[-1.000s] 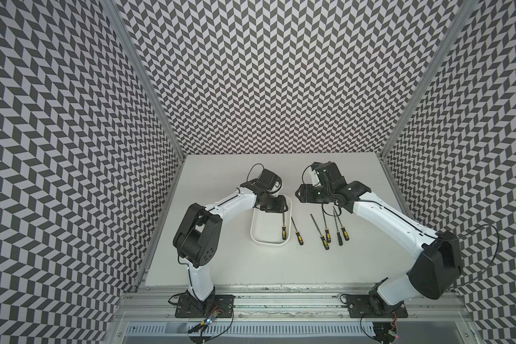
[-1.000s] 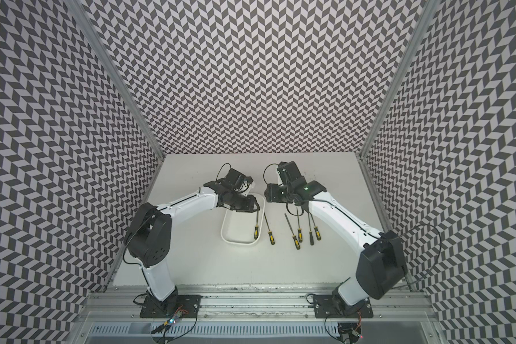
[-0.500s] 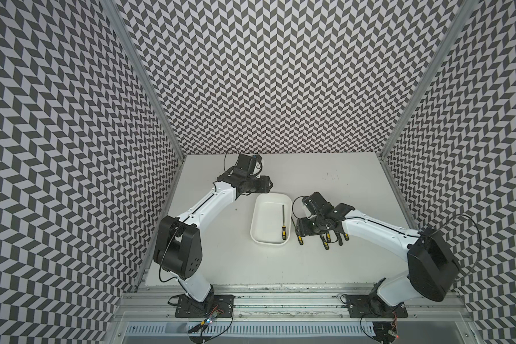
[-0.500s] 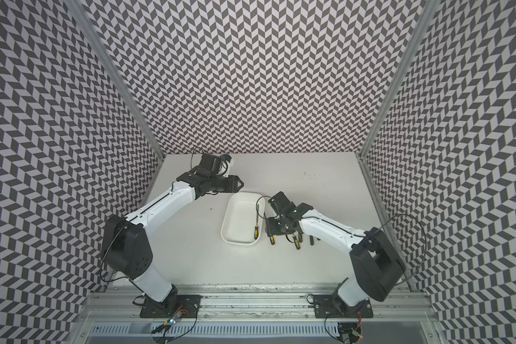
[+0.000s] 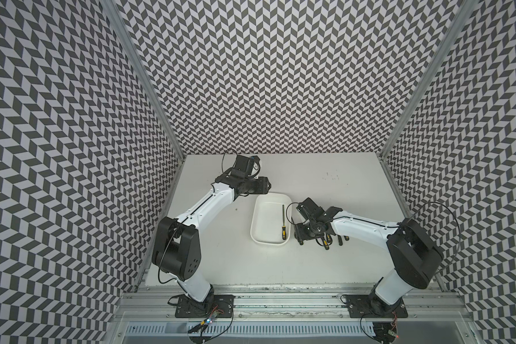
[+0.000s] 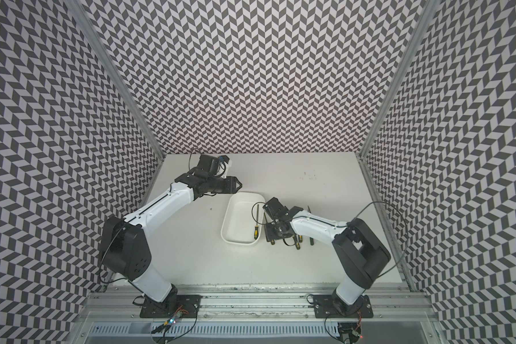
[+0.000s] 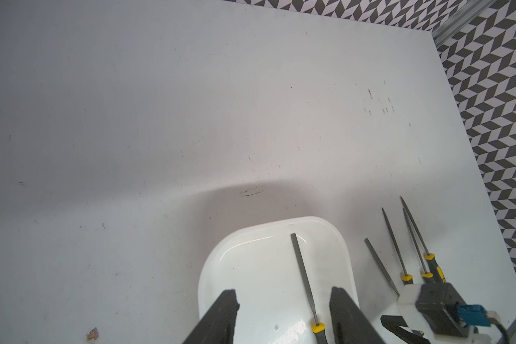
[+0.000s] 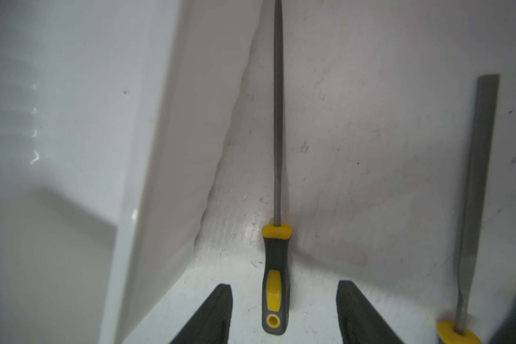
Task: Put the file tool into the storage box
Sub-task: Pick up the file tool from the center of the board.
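On the white table [image 5: 310, 184], left fingers [image 7: 221, 321] gape empty; right fingers [image 8: 218, 312] straddle a file [image 8: 276, 259] without touching.

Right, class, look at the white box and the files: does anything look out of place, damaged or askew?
Nothing stands out. One file lies flat inside the storage box; the other files lie roughly parallel on the table beside it. It shows only faint scuff marks.
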Controlling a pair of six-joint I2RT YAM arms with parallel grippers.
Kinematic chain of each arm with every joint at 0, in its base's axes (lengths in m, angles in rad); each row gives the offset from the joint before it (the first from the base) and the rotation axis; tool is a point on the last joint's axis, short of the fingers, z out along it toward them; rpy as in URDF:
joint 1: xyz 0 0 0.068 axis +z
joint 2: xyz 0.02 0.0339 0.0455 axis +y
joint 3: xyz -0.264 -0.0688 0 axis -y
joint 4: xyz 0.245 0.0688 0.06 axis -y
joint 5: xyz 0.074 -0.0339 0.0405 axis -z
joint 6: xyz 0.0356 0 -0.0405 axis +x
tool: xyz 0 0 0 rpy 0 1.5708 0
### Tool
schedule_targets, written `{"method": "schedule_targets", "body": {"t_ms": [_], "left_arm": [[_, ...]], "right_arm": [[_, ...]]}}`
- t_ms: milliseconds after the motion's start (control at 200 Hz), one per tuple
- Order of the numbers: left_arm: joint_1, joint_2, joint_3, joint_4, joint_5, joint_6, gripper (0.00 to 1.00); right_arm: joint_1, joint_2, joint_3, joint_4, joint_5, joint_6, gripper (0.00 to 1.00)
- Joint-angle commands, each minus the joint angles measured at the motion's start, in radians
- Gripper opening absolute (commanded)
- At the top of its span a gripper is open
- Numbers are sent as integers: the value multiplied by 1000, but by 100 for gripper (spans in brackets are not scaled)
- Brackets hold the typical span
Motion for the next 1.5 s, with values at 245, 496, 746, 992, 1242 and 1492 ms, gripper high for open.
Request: {"method": "schedule_targets", "body": {"t_ms": [245,496,746,992,1242,1492], "left_arm": [[19,-48,-9,26,20,9,56],[22,-53,-3,25,26,6,57],[25,-52,-3,33,44,2,58],[39,-69,-32,113,162,-35,59],[44,-92,-63,237,331,-83,65],[31,-112,-101,313,414,-121,67]], "right_arm": [[52,74,8,32,105,-12,56],[52,77,-1,25,194,-5,27],[47,26,36,-9,233,37,6],[-35,-94,167,-34,149,78,2],[-74,-127,290,-36,26,43,4],[-83,-69,331,103,-213,71,5]]}}
